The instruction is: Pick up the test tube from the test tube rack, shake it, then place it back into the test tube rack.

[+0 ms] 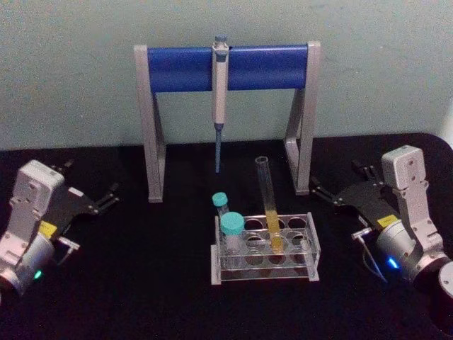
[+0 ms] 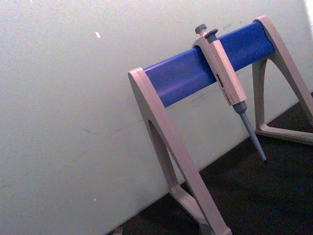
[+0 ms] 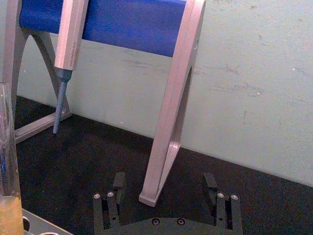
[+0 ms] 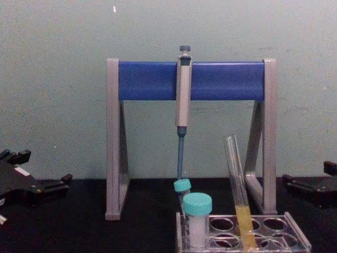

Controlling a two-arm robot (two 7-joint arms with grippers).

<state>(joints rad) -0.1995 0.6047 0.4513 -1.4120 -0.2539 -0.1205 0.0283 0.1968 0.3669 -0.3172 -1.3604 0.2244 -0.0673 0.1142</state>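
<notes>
a: black tabletop (image 1: 141, 283), pale green wall behind. low clear plastic rack (image 1: 265, 249) sits lower centre of the head view, long slim glass tube with yellow liquid (image 1: 270, 205) leaning in a middle hole.

b: left gripper (image 1: 90, 200) far left, fingers spread, holding nothing. right gripper (image 1: 340, 191) far right, jaws apart too. both well off the rack.

Teal-capped tubes (image 1: 228, 219) beside test tube (image 1: 269, 202)

Test tube rack (image 4: 242, 232) base cut off at chest view's lower edge; test tube (image 3: 9, 161) top cropped in right wrist view.
</notes>
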